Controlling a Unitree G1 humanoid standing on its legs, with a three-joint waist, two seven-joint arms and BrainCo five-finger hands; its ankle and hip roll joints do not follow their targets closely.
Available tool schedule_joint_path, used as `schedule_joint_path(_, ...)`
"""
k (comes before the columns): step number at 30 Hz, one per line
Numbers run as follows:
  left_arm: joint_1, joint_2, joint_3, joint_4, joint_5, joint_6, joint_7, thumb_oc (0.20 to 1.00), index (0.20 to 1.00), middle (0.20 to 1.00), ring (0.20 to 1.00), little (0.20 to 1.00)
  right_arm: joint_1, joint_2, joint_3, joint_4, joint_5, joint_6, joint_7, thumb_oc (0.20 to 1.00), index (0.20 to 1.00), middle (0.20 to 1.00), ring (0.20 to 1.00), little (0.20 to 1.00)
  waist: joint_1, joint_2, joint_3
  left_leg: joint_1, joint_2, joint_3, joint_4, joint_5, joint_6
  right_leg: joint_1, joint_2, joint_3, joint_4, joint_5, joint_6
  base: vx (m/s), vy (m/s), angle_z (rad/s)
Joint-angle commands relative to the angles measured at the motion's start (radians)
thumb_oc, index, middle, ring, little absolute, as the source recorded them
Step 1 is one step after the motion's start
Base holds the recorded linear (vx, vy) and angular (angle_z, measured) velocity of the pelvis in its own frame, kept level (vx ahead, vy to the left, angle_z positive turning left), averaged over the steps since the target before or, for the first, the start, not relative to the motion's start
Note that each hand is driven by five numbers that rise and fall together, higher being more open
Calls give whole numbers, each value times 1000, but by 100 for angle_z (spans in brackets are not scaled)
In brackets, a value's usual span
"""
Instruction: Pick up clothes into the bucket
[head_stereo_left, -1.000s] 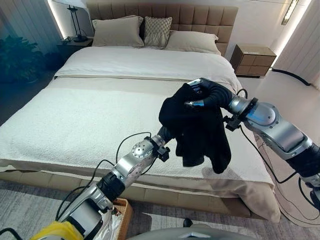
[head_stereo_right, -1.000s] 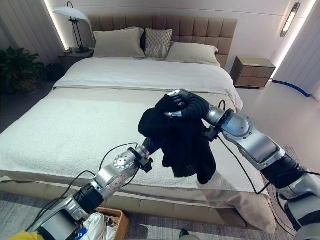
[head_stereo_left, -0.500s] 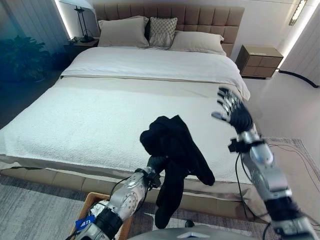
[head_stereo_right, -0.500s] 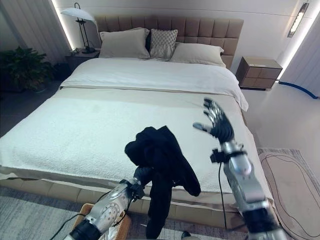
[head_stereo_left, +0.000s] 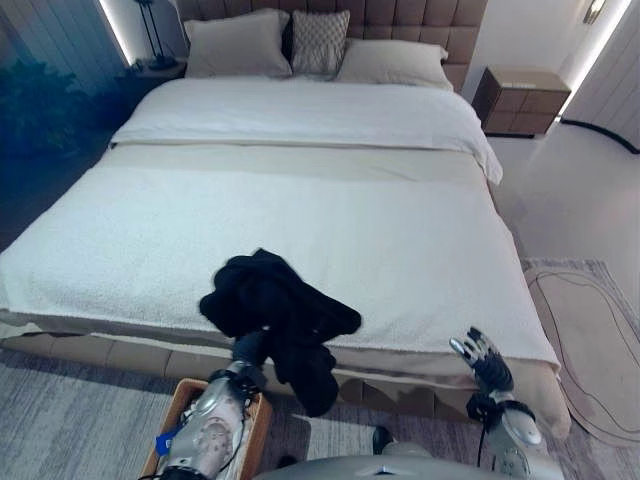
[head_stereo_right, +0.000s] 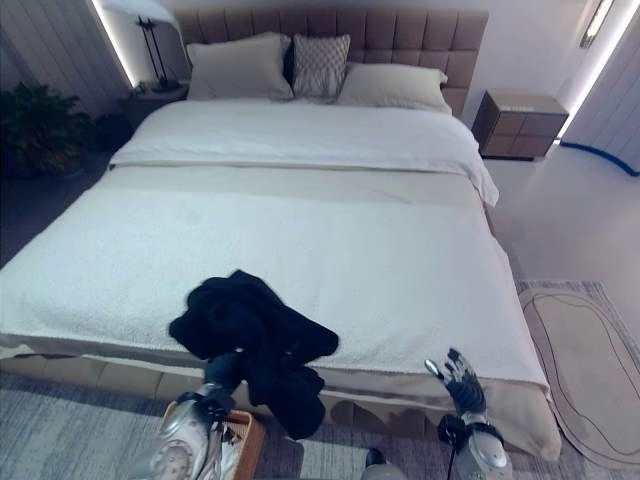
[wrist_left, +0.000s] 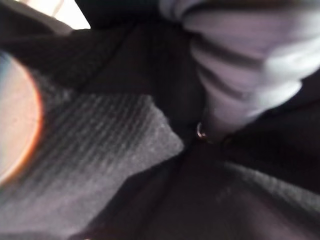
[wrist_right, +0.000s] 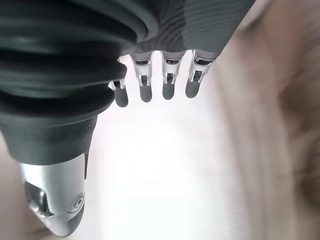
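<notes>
The black garment (head_stereo_left: 275, 320) is a crumpled, dull, ribbed piece of cloth, bunched into a rounded heap up top with a longer fold hanging down below it. It is lifted at the near edge of the bed (head_stereo_left: 300, 210), its upper bulk showing against the pale bedcover and its hanging end dropping past the mattress edge toward the floor. Its long axis runs roughly up and down, tilted a little toward the robot's right at the bottom. Right beneath it, to the robot's left, stands the wicker basket (head_stereo_left: 175, 410), cut off by the frame edge, with some light items and a blue tag inside.

The left hand (head_stereo_right: 222, 368) comes up from below into the underside of the cloth; its fingers are buried in the folds, curled round the fabric and gripping it. The left wrist view gives dark ribbed fabric pressed close, with a pale blurred shape across one corner that is hard to make out.

The right hand (head_stereo_left: 484, 360) is low at the foot of the bed, well apart from the garment, fingers straight and spread, holding nothing.

Pillows (head_stereo_left: 315, 45) lie at the headboard, and a nightstand (head_stereo_left: 520, 98) stands beside the bed.
</notes>
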Motion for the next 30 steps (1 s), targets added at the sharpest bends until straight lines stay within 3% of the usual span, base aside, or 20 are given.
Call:
schedule_joint_path(1,-3,33,129,-110,52,-129,9,200,200,200,200,200,-63,-32,10,49,-101,-17,8,1000,1000,1000,1000,1000,15,-42,37,-138,-37,-30,164,-68,-2,-53,-30,-22,122,-78,24,-117,23,8)
schedule_joint_path(8,22,28,295,-84,98,-202,133,200,200,200,200,200,-79,-56,6,268,-217,7,-39,1000,1000,1000,1000,1000,56,-40,125,-253,-56,-80,217,-57,1,-148,-53,-51,186,-80,19,-103,32,22)
schedule_joint_path(12,-22,111,343,-25,312,-248,263,200,200,200,200,200,-116,-71,15,331,-235,3,-75,1000,1000,1000,1000,1000,73,-48,179,-312,-65,-102,227,-42,2,-204,-71,-67,218,-74,22,-83,38,23)
schedule_joint_path(17,-73,144,340,54,383,-264,339,200,200,200,200,200,-145,-71,38,346,-235,-7,-95,1000,1000,1000,1000,1000,80,-60,209,-346,-62,-107,229,-32,-1,-240,-76,-73,219,-63,25,-57,16,11)
schedule_joint_path(23,-201,182,304,215,401,-283,449,200,200,200,200,200,-217,-60,97,320,-211,-33,-136,1000,1000,1000,1000,1000,80,-97,287,-439,-56,-95,302,-38,-3,-325,-77,-56,247,-50,29,-63,22,-1)
schedule_joint_path(30,-362,256,248,362,486,-280,607,200,200,200,200,200,-294,-62,165,280,-195,-66,-202,1000,1000,1000,1000,1000,75,-124,393,-620,-60,-86,471,-82,11,-489,-75,-24,376,-82,21,-71,30,-10)
